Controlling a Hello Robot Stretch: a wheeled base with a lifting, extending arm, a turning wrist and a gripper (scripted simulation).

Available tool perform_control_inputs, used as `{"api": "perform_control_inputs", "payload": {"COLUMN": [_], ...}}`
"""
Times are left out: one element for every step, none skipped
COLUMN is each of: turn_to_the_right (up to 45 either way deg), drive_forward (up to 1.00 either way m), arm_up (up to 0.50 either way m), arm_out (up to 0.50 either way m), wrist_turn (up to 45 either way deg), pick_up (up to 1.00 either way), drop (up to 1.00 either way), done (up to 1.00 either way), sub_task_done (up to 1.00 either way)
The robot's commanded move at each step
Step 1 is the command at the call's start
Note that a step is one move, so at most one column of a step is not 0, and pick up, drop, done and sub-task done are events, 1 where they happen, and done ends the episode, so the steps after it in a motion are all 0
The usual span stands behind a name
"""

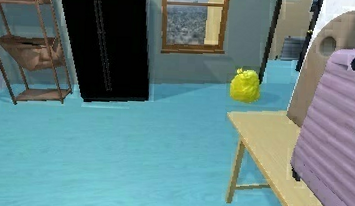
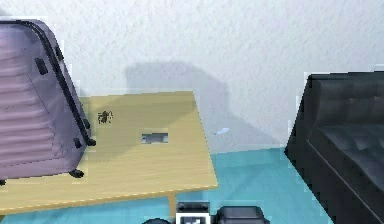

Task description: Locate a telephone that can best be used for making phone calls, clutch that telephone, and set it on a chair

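While flat grey phone (image 2: pixel 154 138) lies on wooden table (image 2: pixel 170 168), long axis left-right, cannot tell whether fingers (image 2: pixel 156 219) hold anything.

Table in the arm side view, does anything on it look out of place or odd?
A large purple suitcase sits on the wooden table and takes up much of the top. Luggage on a tabletop looks out of place. Nothing looks spilled or damaged.

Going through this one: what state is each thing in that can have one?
black fridge: doors shut.
purple suitcase: closed, upright on the table.
small flat grey thing: lying flat on the table, apart from the suitcase.
end effector: cannot tell whether it holds anything.
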Motion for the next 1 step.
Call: {"api": "perform_control_inputs", "payload": {"turn_to_the_right": [0.0], "drive_forward": [0.0], "arm_up": [0.0], "arm_out": [0.5], "wrist_turn": [0.0], "pick_up": [0.0], "drop": [0.0], "done": [0.0], "sub_task_done": [0.0]}}
